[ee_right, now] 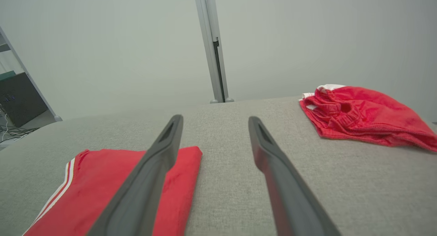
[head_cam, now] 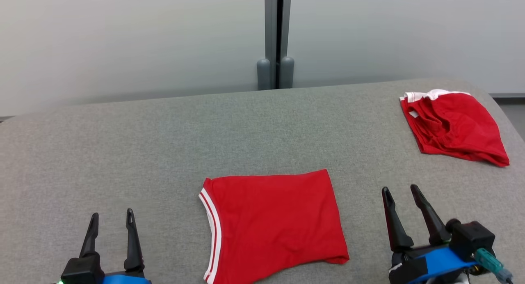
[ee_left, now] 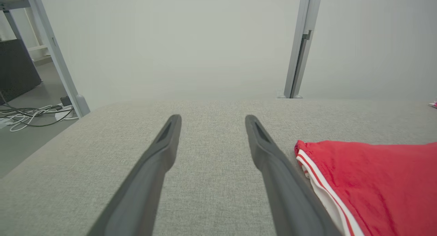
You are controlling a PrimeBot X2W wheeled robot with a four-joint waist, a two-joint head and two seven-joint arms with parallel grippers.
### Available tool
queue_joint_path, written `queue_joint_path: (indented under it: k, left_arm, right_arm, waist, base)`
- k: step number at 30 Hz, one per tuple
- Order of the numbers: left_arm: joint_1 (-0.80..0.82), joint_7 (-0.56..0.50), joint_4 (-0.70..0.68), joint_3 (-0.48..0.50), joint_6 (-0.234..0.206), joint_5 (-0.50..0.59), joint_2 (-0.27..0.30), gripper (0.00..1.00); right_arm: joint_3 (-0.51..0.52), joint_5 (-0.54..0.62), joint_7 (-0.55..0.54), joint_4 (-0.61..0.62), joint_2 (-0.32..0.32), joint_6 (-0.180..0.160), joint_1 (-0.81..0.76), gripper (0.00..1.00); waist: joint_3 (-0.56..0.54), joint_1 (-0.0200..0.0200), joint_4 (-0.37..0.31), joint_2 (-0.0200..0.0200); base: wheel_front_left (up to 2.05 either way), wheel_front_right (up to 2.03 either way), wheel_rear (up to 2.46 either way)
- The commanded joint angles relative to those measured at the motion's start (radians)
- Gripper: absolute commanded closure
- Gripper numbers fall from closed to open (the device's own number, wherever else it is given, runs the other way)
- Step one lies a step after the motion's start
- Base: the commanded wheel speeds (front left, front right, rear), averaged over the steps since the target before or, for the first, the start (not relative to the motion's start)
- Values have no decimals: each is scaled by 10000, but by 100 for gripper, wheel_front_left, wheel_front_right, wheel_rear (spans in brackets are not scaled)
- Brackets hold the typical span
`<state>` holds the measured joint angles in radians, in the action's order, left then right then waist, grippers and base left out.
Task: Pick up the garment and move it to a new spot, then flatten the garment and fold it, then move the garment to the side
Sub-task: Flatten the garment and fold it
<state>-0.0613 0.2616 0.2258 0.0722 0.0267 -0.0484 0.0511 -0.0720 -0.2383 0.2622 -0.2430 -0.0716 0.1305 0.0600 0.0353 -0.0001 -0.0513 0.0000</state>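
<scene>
The folded garment (head_cam: 272,224) is lying on the worktop (head_cam: 164,144) between the left gripper (head_cam: 112,212) and the right gripper (head_cam: 399,188), both being held wide and empty; the right is seemingly sitting slightly nearer.

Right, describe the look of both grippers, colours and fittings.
The left gripper has two long, tapered black fingers on a black base, with a blue body behind and a small green light. The right gripper matches in shape and colour, plus a black block carrying a teal plug. Close up, the fingers look dark grey, each with a slot-like recess near its tip.
</scene>
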Motion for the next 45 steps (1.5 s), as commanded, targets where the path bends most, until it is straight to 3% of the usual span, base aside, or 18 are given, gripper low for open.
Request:
queue_joint_path:
  k: [1,18,45]
  left_arm:
    - [-92,44,-36,-7,18,35,2,0]
    - [1,44,122,-75,406,-216,265,0]
    - [-95,-762,-482,-169,94,-513,451,0]
  right_arm:
    - [36,2,32,44,14,5,-169,0]
    - [411,612,-87,-154,205,5,-860,0]
    - [335,702,-531,-250,212,5,-751,0]
  waist:
    - [-30,1,18,0]
    - [-461,1,503,0]
    - [-456,1,527,0]
  base:
    - [0,0,0]
    - [0,0,0]
    - [0,0,0]
